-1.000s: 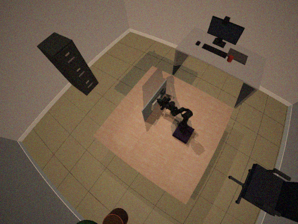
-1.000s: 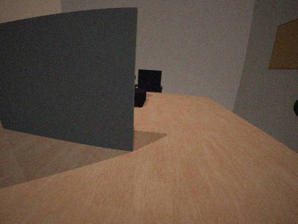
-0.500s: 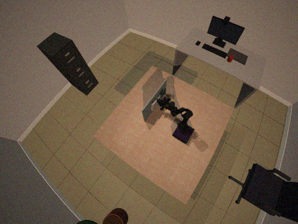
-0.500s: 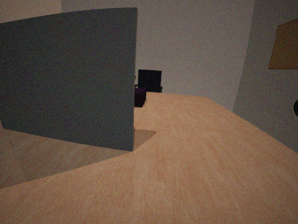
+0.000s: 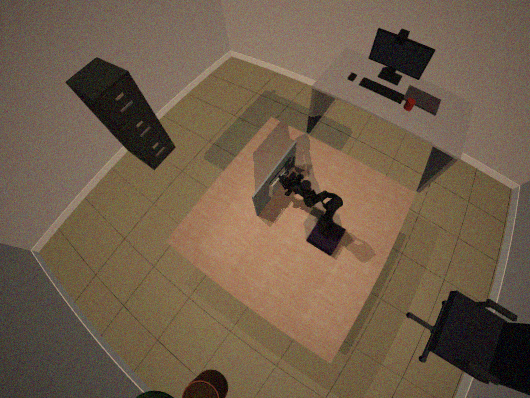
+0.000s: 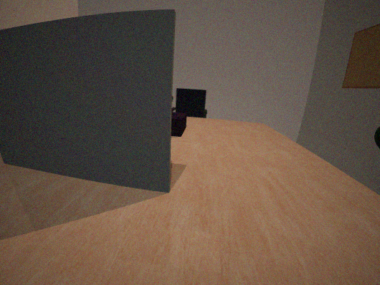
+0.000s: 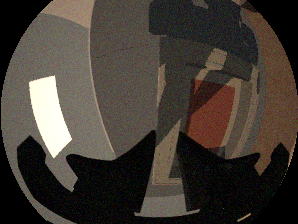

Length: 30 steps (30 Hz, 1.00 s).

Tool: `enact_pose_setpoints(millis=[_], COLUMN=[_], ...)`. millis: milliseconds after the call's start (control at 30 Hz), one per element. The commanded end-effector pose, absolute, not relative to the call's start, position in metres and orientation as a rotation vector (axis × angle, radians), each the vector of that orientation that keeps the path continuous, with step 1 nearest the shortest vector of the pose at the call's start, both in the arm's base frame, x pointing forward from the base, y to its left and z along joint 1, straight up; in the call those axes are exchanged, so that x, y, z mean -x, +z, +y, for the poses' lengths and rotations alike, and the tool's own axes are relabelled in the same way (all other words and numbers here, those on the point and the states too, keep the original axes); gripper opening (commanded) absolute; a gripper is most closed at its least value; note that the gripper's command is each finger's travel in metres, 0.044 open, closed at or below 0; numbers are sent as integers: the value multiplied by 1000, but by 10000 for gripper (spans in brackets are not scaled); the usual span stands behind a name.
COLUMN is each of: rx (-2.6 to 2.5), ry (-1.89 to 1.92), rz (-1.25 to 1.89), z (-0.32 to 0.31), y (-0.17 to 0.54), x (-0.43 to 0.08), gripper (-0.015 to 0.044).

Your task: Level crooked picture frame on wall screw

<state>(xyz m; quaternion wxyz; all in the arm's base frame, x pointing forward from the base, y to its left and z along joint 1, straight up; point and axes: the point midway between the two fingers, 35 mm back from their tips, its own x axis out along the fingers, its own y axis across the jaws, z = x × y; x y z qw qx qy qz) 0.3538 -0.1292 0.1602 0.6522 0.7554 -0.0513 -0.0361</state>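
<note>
The picture frame (image 7: 166, 162) has pale beige bars around a dark red picture (image 7: 214, 120) in the wrist view. In the top view it is a small pale shape (image 5: 273, 185) on the front of the grey upright wall panel (image 5: 258, 201) (image 6: 86, 100). My gripper (image 5: 283, 181) (image 7: 166, 134) is shut on the frame's near side bar, which runs between the dark fingertips. The exterior view shows only the panel's back, so the frame is hidden there. The screw and the notched strip are hidden. I cannot tell how far the frame tilts.
The panel and my arm's dark base (image 5: 326, 237) (image 6: 178, 124) stand on the wooden table top (image 5: 240, 260) (image 6: 244, 208). Beyond it are a desk with a monitor (image 5: 401, 54) and a red mug (image 5: 409, 104), a dark cabinet (image 5: 122, 112) and an office chair (image 5: 467, 332).
</note>
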Motion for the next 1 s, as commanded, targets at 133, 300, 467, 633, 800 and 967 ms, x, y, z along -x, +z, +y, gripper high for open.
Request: enact_pose_setpoints(millis=[133,300,467,633,800,967], rx=[-1715,-1715,-1715,-1715,-1715,-1715], ry=[-76,-76,-76,-76,-76,-77], rz=[-123,-123,-123,-123,-123,-121], z=[-129,-129,-129,-128,-128,-128], y=[161,159,158,156,154,153], x=[-354,-354,-354,-354,-354,-354], gripper=[0,0,0,0,0,0])
